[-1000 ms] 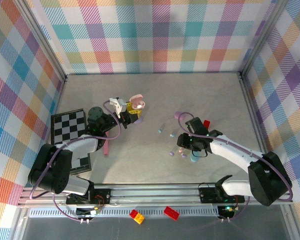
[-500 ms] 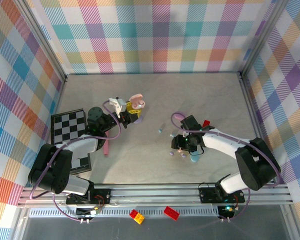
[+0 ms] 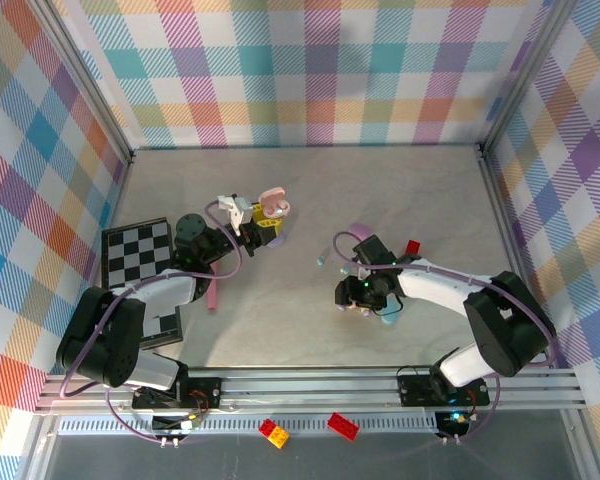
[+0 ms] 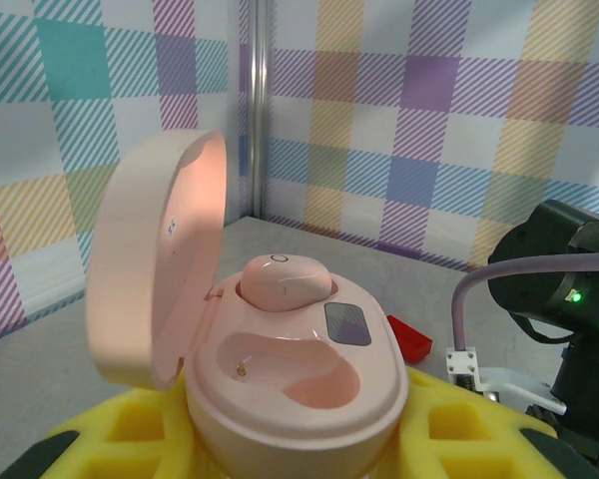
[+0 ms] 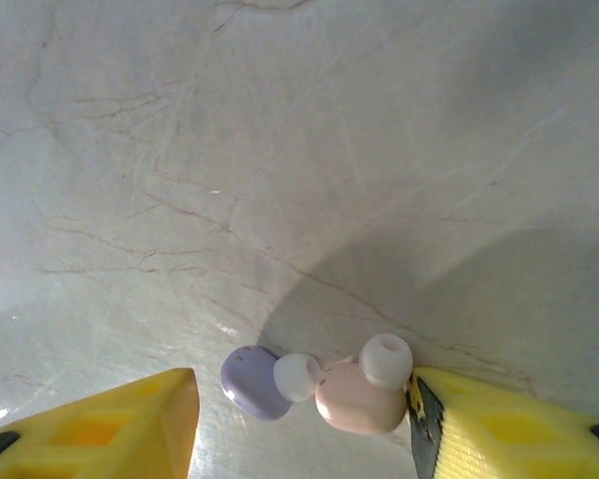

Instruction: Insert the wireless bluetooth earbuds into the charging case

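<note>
We find the left gripper (image 4: 290, 444) clamped on the pink oval plastic charging case (image 4: 299, 394). Its lid is raised and a seated pink earbud (image 4: 285, 281) occupies the far well.

The right gripper (image 5: 301, 404) stands jaws apart over the grey marbled table (image 5: 280, 150). A small lavender plastic earbud (image 5: 250, 384) and a loose pink plastic earbud (image 5: 351, 401) lie touching between them. The pink one meets one yellow finger pad (image 5: 499, 429).

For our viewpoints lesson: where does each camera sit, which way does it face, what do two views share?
Top external: above, behind; looks down on the table; left arm, right arm show.
Left wrist: looks across the open pink charging case in its yellow fingers.
Right wrist: faces down at lavender earbud and pink earbud between its fingers.
Shared: top and left wrist show the case and red block.
</note>
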